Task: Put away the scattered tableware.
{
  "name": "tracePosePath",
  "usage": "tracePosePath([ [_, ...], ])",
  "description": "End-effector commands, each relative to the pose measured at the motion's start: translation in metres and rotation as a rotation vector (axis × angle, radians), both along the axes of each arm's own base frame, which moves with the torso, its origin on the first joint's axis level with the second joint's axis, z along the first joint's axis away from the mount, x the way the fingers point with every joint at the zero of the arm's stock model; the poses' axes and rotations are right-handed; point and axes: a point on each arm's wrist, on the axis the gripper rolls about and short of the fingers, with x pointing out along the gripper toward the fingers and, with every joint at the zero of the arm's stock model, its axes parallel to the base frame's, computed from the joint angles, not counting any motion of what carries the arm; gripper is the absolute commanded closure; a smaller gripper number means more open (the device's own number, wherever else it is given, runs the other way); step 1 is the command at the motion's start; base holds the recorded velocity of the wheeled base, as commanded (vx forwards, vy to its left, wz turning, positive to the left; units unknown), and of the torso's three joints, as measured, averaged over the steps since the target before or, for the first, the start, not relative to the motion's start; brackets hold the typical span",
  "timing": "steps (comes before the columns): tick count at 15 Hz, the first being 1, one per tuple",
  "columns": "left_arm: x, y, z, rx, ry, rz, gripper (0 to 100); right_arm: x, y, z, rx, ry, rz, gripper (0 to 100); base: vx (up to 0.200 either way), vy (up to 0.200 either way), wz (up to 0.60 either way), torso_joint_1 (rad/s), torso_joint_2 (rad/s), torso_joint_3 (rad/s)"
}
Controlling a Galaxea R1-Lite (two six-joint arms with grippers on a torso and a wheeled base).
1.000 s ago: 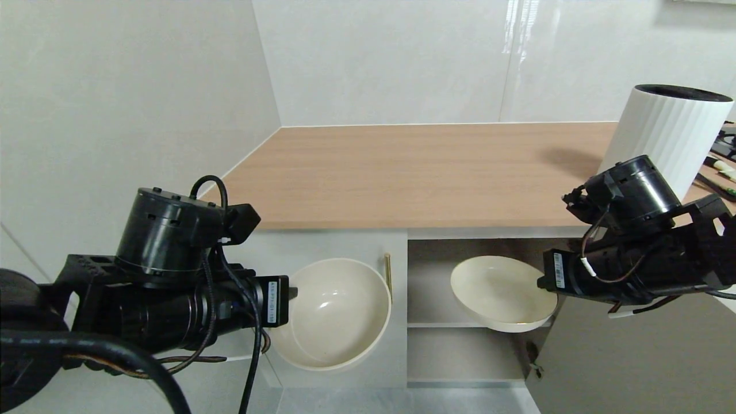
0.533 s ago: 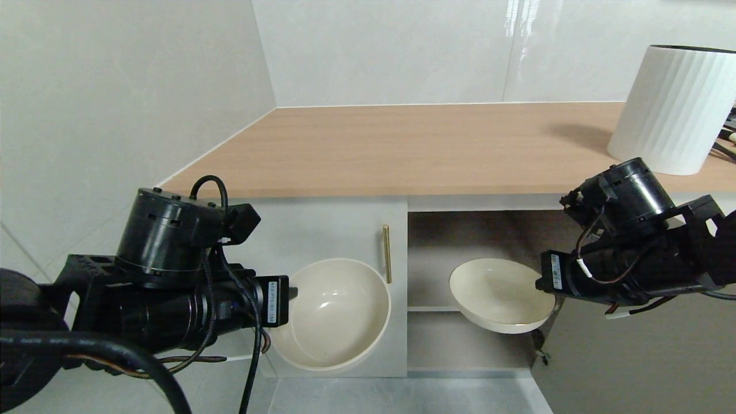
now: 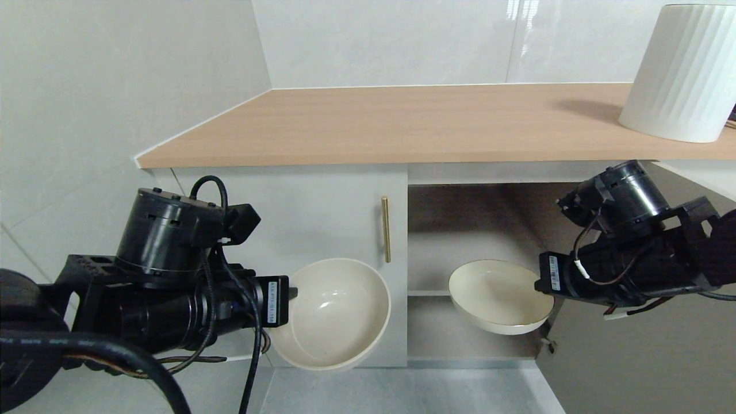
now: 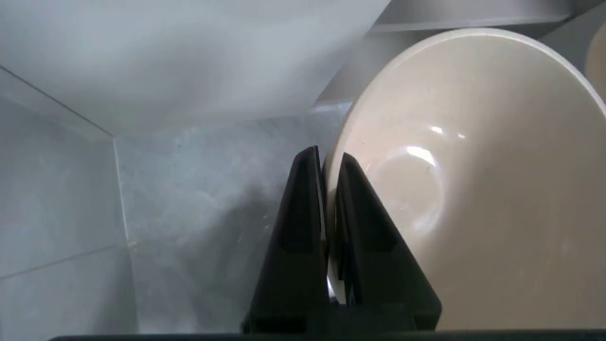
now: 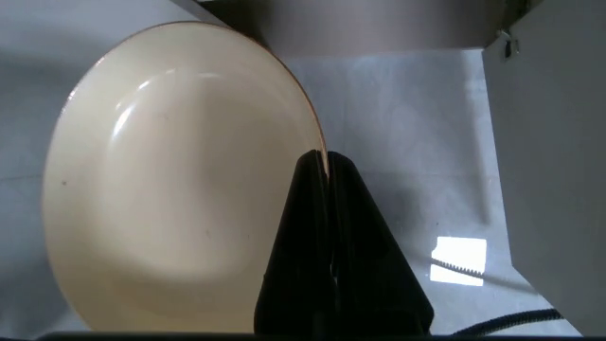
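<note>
Two cream round ceramic bowls, one per arm, both held off the floor in front of a grey base cabinet [image 3: 339, 195].

Left pincer [image 4: 327, 156]: fingers nearly together, clamped on the rim of the left bowl [image 3: 336, 313], one finger inside the rim and one outside. Bowl is tilted with its opening facing up and towards the camera. From the head it overlaps the lower part of the closed left door, just below the brass bar handle [image 3: 386, 229]. Can't tell whether it touches the door.

Right pincer [image 5: 325, 161]: same narrow grip, pinching the rim of the right bowl [image 3: 497, 293]. That bowl sits in front of the open right compartment, level with the front edge of the inner shelf [image 3: 428, 292]. Can't tell whether it is inside the opening or just outside it.

Both sets of fingers are mostly hidden behind the wrist housings in the head view, as is each bowl's rim at the grip.

Wooden desk [image 3: 402, 123] tops the cabinet. White ribbed cylindrical container [image 3: 681, 75] stands at its right end, cut off at the top and right edge. Compartment's upper back is in shadow, contents not readable.
</note>
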Motion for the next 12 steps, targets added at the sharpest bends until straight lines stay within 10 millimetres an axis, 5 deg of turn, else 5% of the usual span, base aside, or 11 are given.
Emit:
tracePosePath([
  [1, 0.0, 0.0, 0.0, 0.001, 0.001, 0.0, 100, 0.0, 0.0, 0.0, 0.002, 0.0, 0.001, 100, 0.0, 0.0, 0.0, -0.017, 0.05, 0.051],
  [6, 0.001, 0.0, 0.001, -0.001, -0.005, -0.001, 100, 0.021, 0.01, -0.03, -0.035, 0.071, 0.005, 100, 0.0, 0.0, 0.0, 0.0, 0.0, 0.0],
  [8, 0.003, -0.001, -0.002, 0.005, 0.004, 0.004, 100, 0.058, 0.028, -0.076, -0.052, 0.055, -0.006, 100, 0.0, 0.0, 0.0, 0.0, 0.0, 0.0],
  [12, 0.009, -0.001, -0.007, 0.015, 0.023, 0.016, 100, 0.103, 0.046, -0.122, -0.025, -0.089, -0.037, 100, 0.0, 0.0, 0.0, 0.0, 0.0, 0.0],
])
